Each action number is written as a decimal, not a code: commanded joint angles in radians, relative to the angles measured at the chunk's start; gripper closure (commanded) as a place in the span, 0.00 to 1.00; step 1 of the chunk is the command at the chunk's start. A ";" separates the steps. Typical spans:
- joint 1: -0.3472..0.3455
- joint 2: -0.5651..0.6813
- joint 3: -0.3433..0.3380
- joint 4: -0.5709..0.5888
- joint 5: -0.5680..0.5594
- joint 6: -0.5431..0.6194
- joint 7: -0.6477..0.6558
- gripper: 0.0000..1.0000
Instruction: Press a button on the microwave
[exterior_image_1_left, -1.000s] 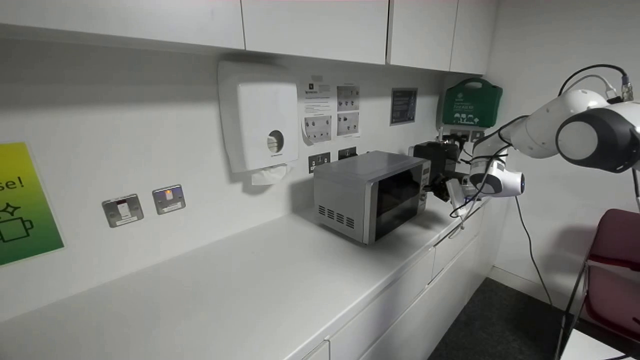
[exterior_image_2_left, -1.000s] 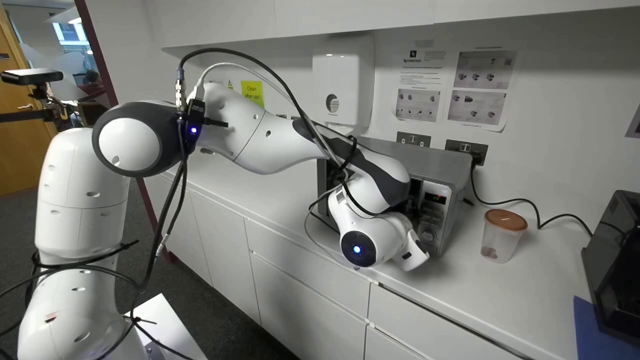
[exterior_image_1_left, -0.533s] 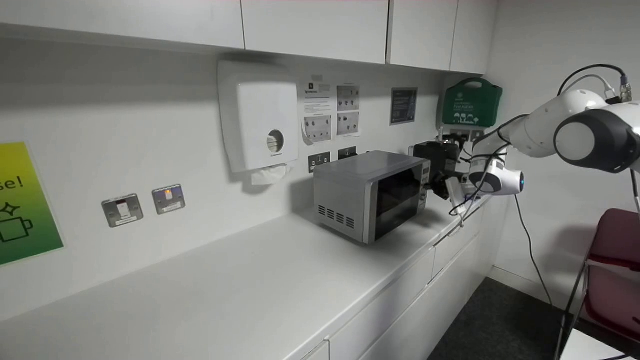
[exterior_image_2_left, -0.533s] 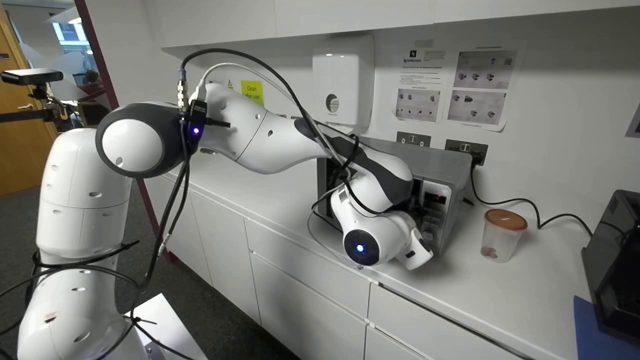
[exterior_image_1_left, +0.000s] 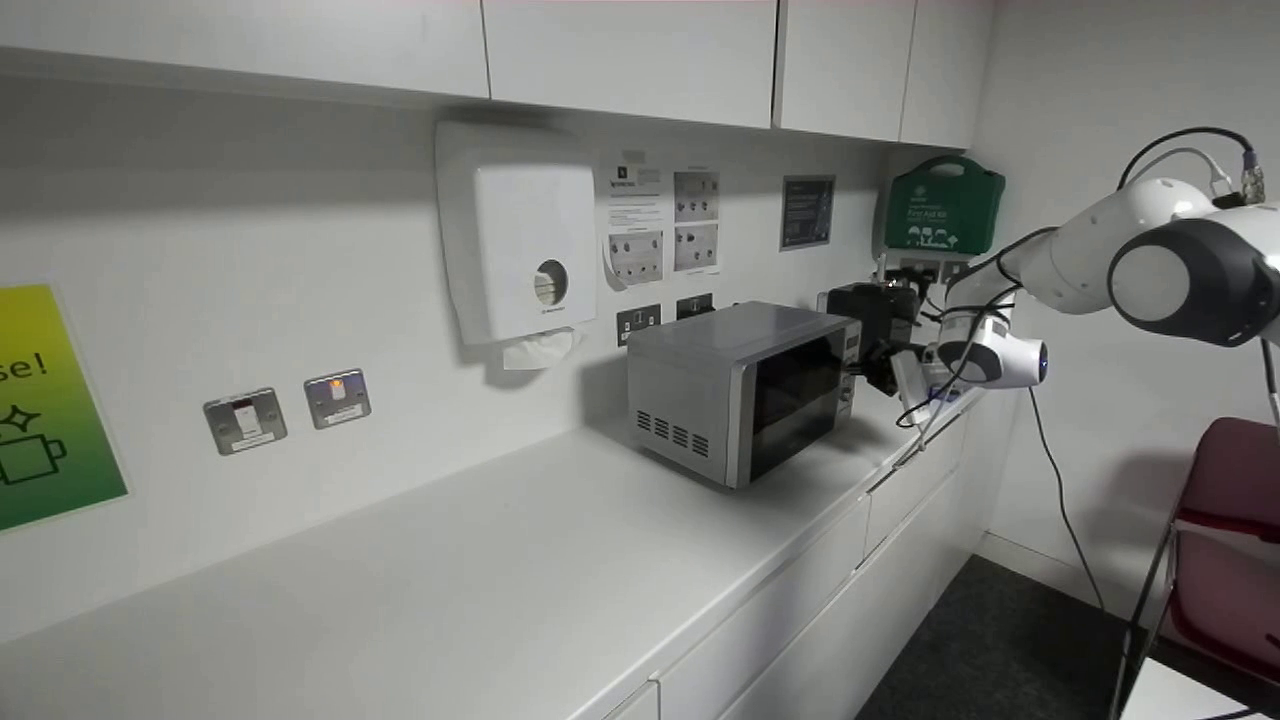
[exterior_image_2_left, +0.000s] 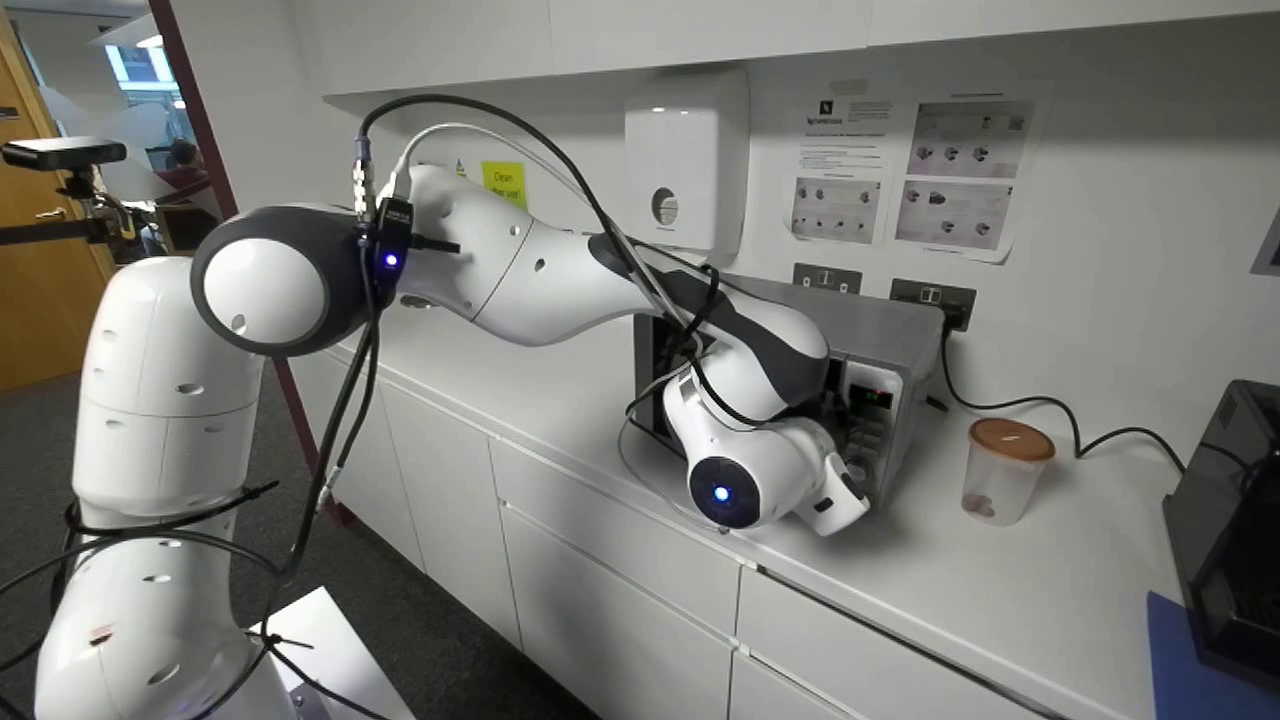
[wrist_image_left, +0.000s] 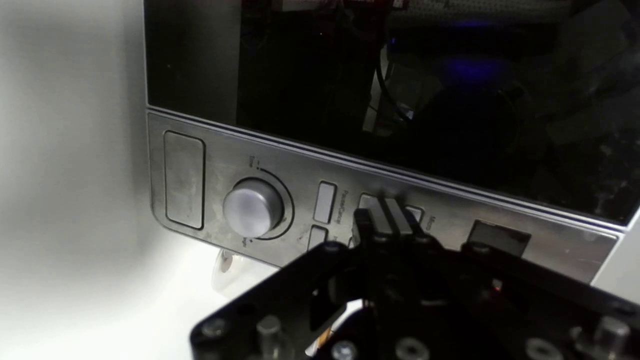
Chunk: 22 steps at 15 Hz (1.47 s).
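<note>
Black claw (wrist_image_left: 383, 205) squeezed together, holding nothing, pointing at small grey oblong button (wrist_image_left: 366, 202) just ahead on boxy silver microwave (exterior_image_1_left: 685, 395); touching unclear.

Silver-grey microwave (exterior_image_1_left: 690, 365) is sitting upright on the white worktop (exterior_image_1_left: 400, 580), back end near the back edge, shut dark-glass door (exterior_image_1_left: 795, 400) facing the front edge but set in from it. Vent slots (exterior_image_1_left: 672, 432) low on one side, little display (exterior_image_2_left: 871, 397) lit up. Wrist view's got a chunky round knob (wrist_image_left: 250, 207) plus small rectangular buttons (wrist_image_left: 325, 202), some partly covered.
</note>
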<state>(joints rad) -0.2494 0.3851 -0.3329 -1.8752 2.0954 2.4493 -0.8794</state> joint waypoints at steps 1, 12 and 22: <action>-0.005 0.011 -0.001 0.029 0.035 0.022 -0.013 1.00; 0.006 0.029 0.006 0.054 0.050 0.036 -0.015 1.00; 0.008 0.070 0.007 0.103 0.044 0.091 0.010 1.00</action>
<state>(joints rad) -0.2472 0.4081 -0.3309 -1.8404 2.1162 2.5039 -0.8784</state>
